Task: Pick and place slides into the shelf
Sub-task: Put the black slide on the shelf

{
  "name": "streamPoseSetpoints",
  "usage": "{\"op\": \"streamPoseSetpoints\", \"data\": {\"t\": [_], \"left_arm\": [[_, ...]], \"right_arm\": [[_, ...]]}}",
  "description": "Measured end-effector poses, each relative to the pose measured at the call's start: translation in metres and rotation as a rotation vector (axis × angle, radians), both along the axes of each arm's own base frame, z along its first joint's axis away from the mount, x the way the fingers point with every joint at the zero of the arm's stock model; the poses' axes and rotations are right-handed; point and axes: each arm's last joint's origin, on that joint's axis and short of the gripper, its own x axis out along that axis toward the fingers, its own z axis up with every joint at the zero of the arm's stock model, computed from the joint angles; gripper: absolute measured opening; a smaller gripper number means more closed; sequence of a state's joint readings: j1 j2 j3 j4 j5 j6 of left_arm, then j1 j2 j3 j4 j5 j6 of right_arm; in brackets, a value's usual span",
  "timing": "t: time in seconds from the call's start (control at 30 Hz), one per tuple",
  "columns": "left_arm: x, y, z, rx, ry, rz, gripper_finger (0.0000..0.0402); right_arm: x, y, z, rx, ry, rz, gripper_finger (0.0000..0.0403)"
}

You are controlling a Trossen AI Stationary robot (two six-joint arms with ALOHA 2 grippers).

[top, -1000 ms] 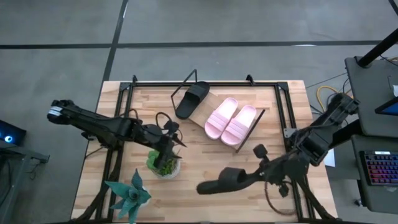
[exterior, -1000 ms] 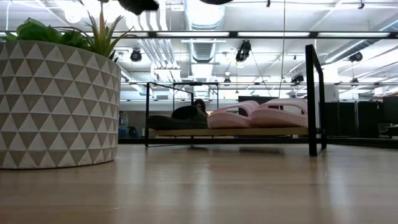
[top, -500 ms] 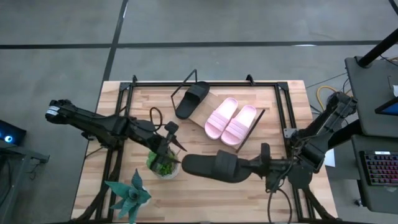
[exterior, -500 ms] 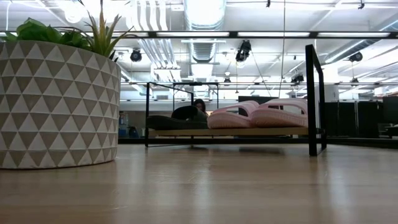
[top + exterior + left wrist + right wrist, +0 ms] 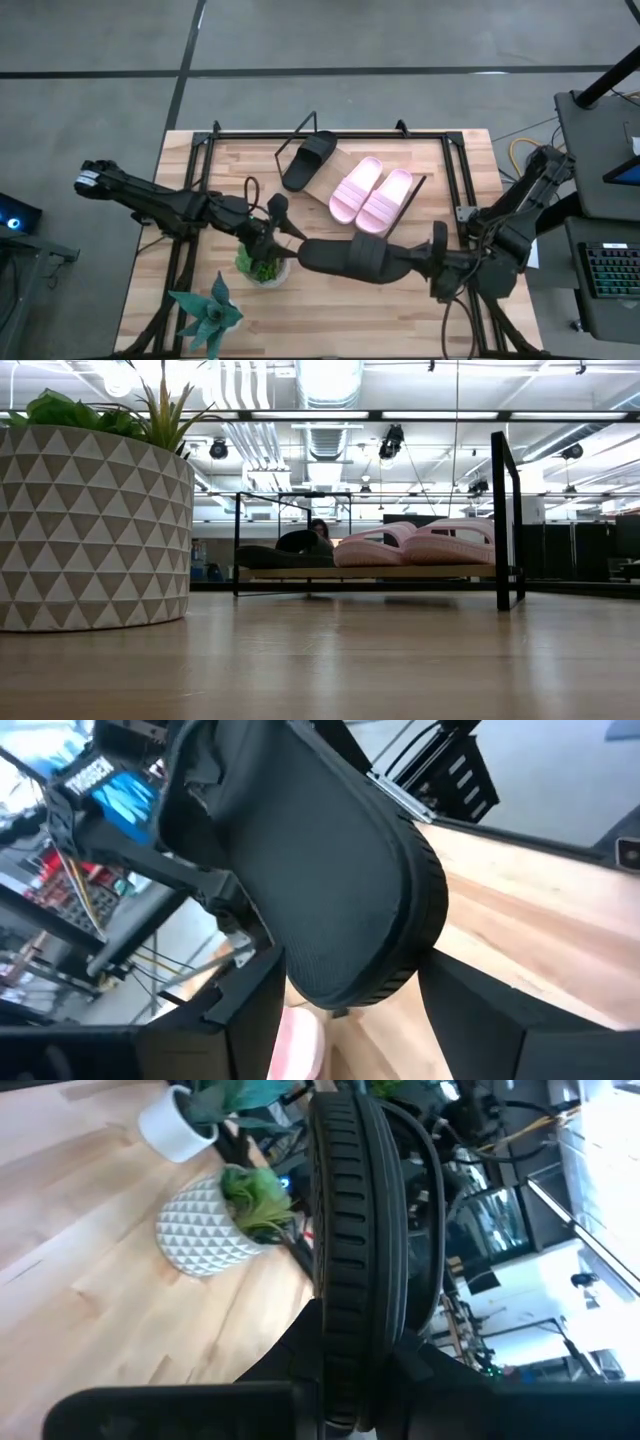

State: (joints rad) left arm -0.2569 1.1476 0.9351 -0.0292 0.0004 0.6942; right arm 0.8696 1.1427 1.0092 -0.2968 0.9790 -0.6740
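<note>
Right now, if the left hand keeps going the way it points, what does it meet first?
The toe of the black slide held by the right hand. The left hand is open, its fingers either side of that toe; contact is unclear.

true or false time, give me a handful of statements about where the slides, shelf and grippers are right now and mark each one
1. Two pink slides lie side by side on the shelf. True.
2. Both black slides are already on the shelf. False: one black slide lies there; the other black slide is held in the air over the table.
3. The right gripper is shut on the raised black slide. True.
4. The left gripper is shut tight, far from any slide. False: it is open, with the raised slide's free end between its fingers.
5. The potted plant stands on the shelf. False: it stands on the table, in front of the shelf.
</note>
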Motion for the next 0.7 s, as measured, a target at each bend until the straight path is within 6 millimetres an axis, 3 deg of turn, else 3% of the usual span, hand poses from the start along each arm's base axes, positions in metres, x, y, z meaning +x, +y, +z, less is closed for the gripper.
{"op": "streamPoseSetpoints", "data": {"t": [0.7], "left_arm": [[-0.005,0.007,0.008,0.131,-0.074,0.160,0.0211]], "right_arm": [[-0.012,-0.016,0.015,0.050,-0.049,-0.030,0.0034]]}}
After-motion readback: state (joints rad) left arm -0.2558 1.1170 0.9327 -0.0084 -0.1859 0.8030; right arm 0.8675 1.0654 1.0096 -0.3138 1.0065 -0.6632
